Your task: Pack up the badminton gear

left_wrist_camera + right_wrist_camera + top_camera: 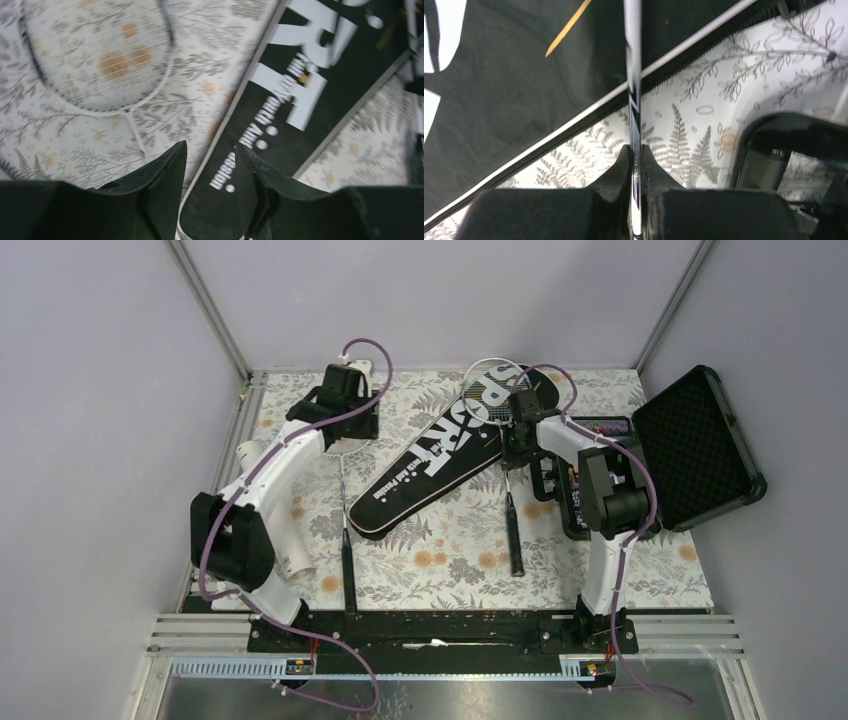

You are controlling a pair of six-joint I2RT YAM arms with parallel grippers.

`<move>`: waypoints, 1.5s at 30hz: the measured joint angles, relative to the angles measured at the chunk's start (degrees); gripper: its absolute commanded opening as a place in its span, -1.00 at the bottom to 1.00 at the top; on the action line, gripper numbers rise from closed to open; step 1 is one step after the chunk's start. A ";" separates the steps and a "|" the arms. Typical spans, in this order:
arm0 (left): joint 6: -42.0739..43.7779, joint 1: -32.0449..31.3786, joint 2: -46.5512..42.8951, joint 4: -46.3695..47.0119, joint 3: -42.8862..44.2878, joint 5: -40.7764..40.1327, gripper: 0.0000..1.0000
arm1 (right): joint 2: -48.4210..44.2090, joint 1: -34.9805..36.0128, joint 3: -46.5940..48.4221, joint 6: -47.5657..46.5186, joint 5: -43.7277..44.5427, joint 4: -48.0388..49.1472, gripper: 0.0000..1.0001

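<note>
The long black "SPORT" racket bag (pixel 440 455) lies diagonally mid-table. One racket's head (pixel 490 390) rests on the bag's wide end, with its black handle (pixel 513 535) pointing toward me. My right gripper (pixel 520 438) is shut on that racket's thin shaft (pixel 633 75), pinched between both pads just off the bag's edge (pixel 524 75). The other racket lies to the left, with its strung head (pixel 100 55) on the cloth and its handle (pixel 348 575) near the front. My left gripper (pixel 210 146) hangs open and empty above the bag's piped edge (pixel 300 100). A white tube (pixel 297 560) lies under the left arm.
A black hard case (pixel 700 445) with a foam-lined lid stands open at the right, close to the right arm; its dark rim (pixel 794 125) shows in the right wrist view. A fern-patterned cloth (pixel 450 560) covers the table, with metal frame rails along the edges.
</note>
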 measured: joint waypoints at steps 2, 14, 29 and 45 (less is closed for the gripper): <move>1.55 -2.97 -2.19 0.70 -0.72 0.48 -0.09 | -2.08 0.02 -2.45 0.24 -0.44 1.84 -1.00; 15.67 -14.43 2.84 2.16 -2.64 10.29 0.00 | -27.26 0.00 -17.18 2.80 -2.05 3.96 -1.00; 23.87 -24.28 17.81 0.42 3.17 5.70 0.02 | -49.62 0.00 -29.53 10.51 6.84 -4.11 -1.00; 23.50 -24.48 22.86 3.41 3.19 0.63 -1.00 | -57.94 -0.04 -30.40 14.99 15.93 -13.79 -1.00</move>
